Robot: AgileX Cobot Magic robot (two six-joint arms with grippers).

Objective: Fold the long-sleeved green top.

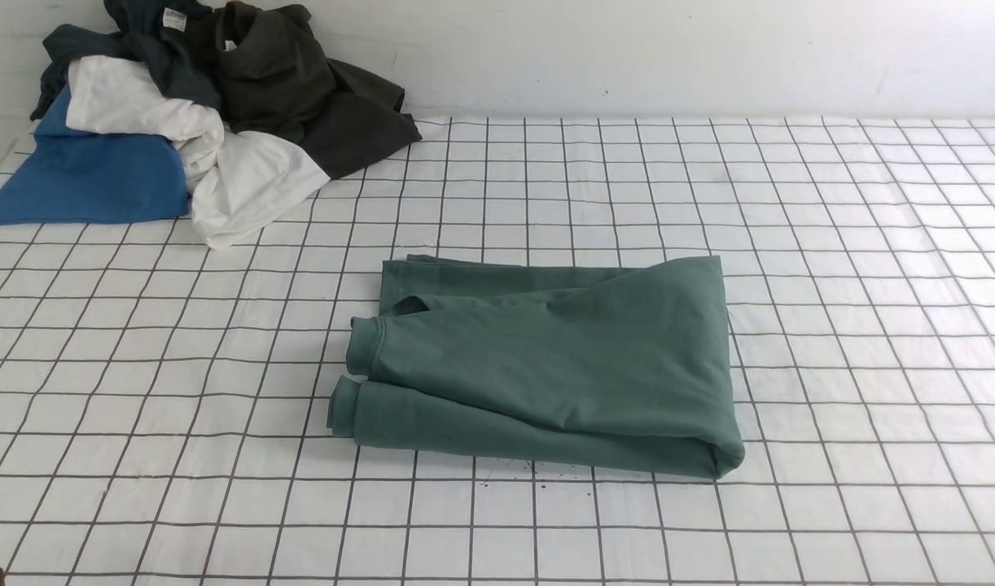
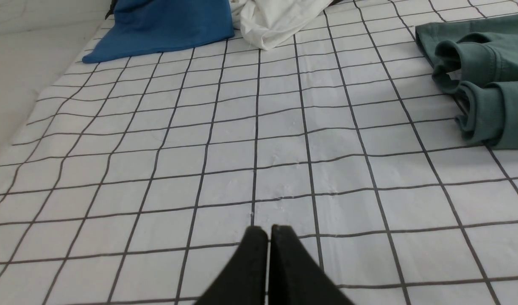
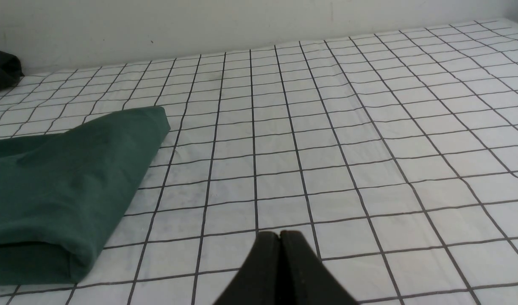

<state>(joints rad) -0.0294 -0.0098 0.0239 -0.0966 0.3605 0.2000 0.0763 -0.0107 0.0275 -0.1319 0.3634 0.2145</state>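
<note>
1. The green long-sleeved top (image 1: 546, 366) lies folded in the middle of the checked counter (image 1: 831, 244).
2. The left fingers (image 2: 268, 231) are pressed together, holding nothing.
3. The right fingers (image 3: 279, 235) are pressed together too, beside the top.

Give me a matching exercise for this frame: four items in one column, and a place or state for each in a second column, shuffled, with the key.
Items:
1. green long-sleeved top
2. blue garment
3. left gripper
4. white garment

Places or states:
A. shut, holding nothing, above bare grid cloth
B. folded, mid-table, cuffs toward the robot's left
C. far-left pile, its leftmost edge
D. in the pile, between blue and dark clothes

Pairs: 1-B, 2-C, 3-A, 4-D
</note>
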